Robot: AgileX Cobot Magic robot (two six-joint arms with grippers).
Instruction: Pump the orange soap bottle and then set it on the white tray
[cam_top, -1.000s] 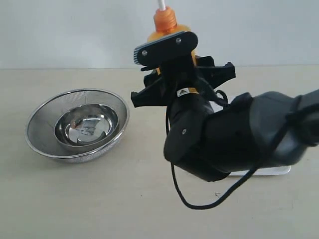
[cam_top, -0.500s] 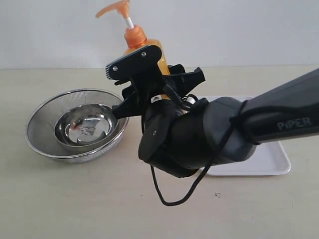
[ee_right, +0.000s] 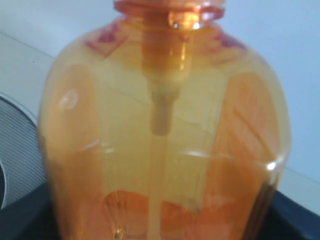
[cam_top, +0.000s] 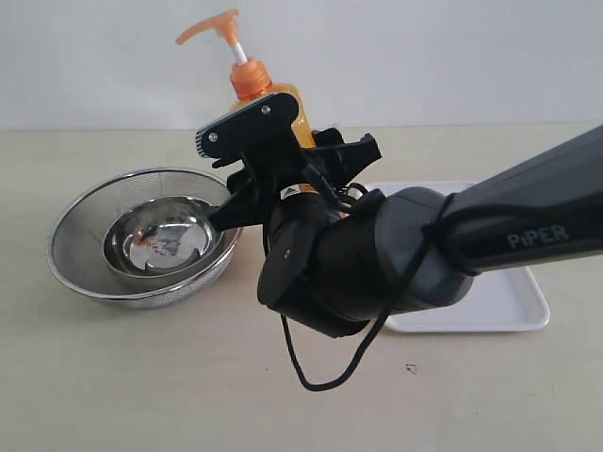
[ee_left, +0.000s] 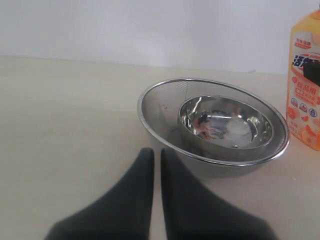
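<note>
The orange soap bottle (cam_top: pixel 275 100) is held in the air, tilted left, just right of the mesh bowl, its orange pump head (cam_top: pixel 209 26) pointing left above the bowl. My right gripper (cam_top: pixel 294 169) is shut on the bottle's body, and the arm hides its lower half. In the right wrist view the translucent bottle (ee_right: pixel 165 135) fills the frame between the dark jaws of the right gripper (ee_right: pixel 160 220). The left wrist view shows the labelled bottle (ee_left: pixel 305 95) with its base off the table. The white tray (cam_top: pixel 499 294) lies flat to the right, behind the arm. My left gripper (ee_left: pixel 156 156) is shut on nothing, close to the bowl.
A round steel mesh strainer bowl (cam_top: pixel 75 215) with a smaller steel bowl (cam_top: pixel 165 240) inside sits at the left, also seen in the left wrist view as the strainer bowl (ee_left: pixel 150 107). A black cable (cam_top: pixel 320 377) hangs from the right arm to the table. A pale wall stands behind.
My right gripper has carried the bottle left and down, from in front of the tray to beside the bowl. The pump head has come into view and the tray is uncovered.
</note>
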